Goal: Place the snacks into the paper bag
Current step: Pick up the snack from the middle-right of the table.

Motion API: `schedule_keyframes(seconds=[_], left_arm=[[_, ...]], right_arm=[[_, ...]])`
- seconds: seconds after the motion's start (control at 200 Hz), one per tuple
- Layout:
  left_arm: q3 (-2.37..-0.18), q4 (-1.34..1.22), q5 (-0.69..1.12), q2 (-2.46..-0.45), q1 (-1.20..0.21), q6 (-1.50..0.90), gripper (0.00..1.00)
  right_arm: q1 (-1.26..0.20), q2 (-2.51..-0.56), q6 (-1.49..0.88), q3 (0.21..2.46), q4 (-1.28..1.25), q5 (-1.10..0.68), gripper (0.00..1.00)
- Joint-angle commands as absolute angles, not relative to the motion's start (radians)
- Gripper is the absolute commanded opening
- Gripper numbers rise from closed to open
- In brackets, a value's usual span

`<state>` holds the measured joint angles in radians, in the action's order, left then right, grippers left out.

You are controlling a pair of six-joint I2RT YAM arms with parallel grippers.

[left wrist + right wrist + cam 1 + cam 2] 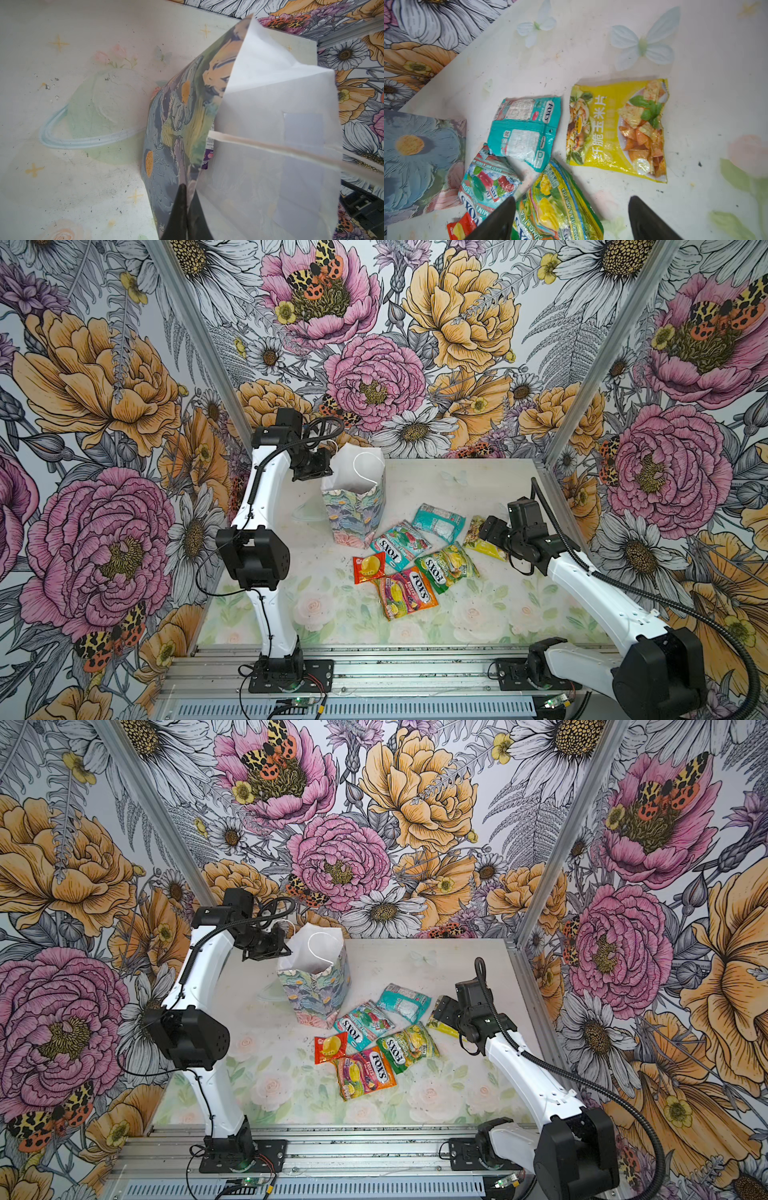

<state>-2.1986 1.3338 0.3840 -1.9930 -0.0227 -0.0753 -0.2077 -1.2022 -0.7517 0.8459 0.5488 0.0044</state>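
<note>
The paper bag (355, 506) (316, 986) stands upright at the back of the table, mouth open, white inside. My left gripper (328, 466) (188, 193) is shut on its rim. A scrap of purple wrapper (208, 159) shows inside the bag. Several snacks lie to the bag's right: a teal packet (438, 521) (525, 133), a mint FOX'S packet (399, 545), a green one (446, 566) (556, 203), a small red one (369, 568), an orange-pink one (409, 593) and a yellow chips packet (484, 545) (616, 128). My right gripper (484, 526) (572, 199) hangs open over the yellow and green packets, holding nothing.
Floral walls with aluminium posts (582, 364) close in the table on three sides. A metal rail (374, 672) carrying both arm bases runs along the front edge. The pastel tabletop (324, 614) is printed with faint roses.
</note>
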Motion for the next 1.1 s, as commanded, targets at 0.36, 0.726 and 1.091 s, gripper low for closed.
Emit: schedule_keyframes(seconds=[0.36,0.726,1.091], left_arm=[[-2.187,1.331,0.391,-1.968,-0.028,-0.066,0.00],[-2.184,1.330,0.391,-1.966,-0.029,-0.065,0.00],[-2.186,1.330,0.391,-1.969,-0.033,-0.065,0.00]], right_arm=[[-0.001,-1.348,-0.684,0.859,0.488,-0.015,0.77],[0.055,-1.452,-0.670,0.859,0.404,-0.055,0.68],[0.066,-1.528,-0.672,0.844,0.335,-0.075,0.64]])
